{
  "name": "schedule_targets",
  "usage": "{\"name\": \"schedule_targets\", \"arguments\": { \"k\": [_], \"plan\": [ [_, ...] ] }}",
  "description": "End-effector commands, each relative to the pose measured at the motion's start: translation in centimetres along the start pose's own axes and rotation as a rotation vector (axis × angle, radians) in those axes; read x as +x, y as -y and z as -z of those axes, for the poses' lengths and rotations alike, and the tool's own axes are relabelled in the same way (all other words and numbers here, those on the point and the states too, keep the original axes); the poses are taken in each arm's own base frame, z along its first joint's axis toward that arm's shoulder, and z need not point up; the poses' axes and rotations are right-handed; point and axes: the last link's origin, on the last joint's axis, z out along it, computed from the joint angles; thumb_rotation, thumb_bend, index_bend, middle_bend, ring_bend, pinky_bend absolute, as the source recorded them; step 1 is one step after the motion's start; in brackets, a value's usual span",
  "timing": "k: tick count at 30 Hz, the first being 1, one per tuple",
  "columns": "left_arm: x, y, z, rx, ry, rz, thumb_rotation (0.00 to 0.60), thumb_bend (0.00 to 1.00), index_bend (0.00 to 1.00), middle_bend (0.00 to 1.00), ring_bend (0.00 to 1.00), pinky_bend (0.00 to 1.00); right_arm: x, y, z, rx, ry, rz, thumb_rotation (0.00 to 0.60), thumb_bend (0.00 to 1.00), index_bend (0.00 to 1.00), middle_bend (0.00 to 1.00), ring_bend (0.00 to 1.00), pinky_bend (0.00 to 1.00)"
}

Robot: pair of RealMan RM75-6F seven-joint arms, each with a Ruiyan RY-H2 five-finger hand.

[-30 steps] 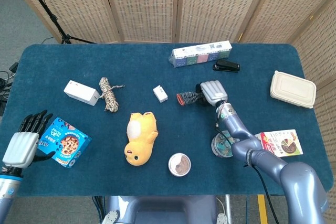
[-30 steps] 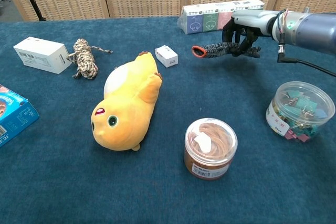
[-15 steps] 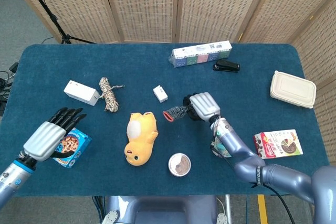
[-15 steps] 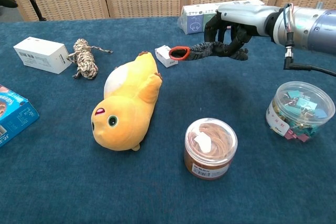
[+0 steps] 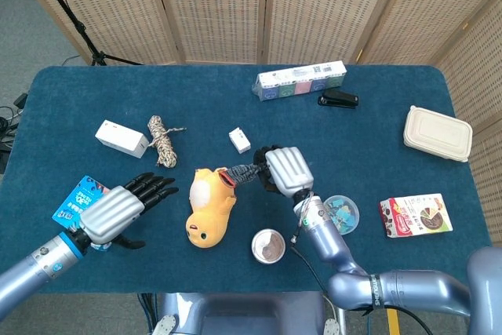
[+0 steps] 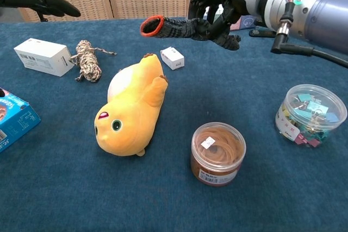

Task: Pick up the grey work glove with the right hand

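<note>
My right hand grips the grey work glove well above the table. The glove's orange-rimmed cuff sticks out toward the left, and its dark fingers hang out of the other side of my grip. In the head view the glove shows over the yellow plush toy's upper end. My left hand is raised at the left with its fingers spread and nothing in it.
A yellow plush toy lies mid-table below the glove. Near it are a jar of rubber bands, a tub of clips, a small white box, a rope bundle, a white carton and a blue cookie box.
My right hand has lifted the glove higher and carried it left, toward the plush toy. My left hand has risen and swung inward from the blue box.
</note>
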Motion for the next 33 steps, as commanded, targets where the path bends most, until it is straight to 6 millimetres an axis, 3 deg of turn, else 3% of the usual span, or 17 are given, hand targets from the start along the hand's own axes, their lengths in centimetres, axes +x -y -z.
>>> {"name": "schedule_targets", "arguments": {
  "k": [1, 15, 33],
  "plan": [
    [0.3, -0.8, -0.7, -0.019, 0.009, 0.018, 0.6, 0.0, 0.0, 0.0, 0.0, 0.0, -0.2, 0.9, 0.0, 0.004, 0.0, -0.018, 0.6, 0.59, 0.47, 0.43, 0.39, 0.52],
    [0.6, -2.7, -3.9, -0.049, 0.033, 0.05, 0.6, 0.0, 0.0, 0.0, 0.0, 0.0, -0.6, 2.8, 1.3, 0.029, -0.034, -0.096, 0.6, 0.59, 0.47, 0.43, 0.39, 0.52],
    [0.6, -2.8, -4.6, -0.017, 0.036, 0.068, 0.6, 0.0, 0.0, 0.0, 0.0, 0.0, -1.4, 3.3, 1.2, 0.031, -0.042, -0.123, 0.6, 0.59, 0.46, 0.42, 0.39, 0.52]
  ]
}}
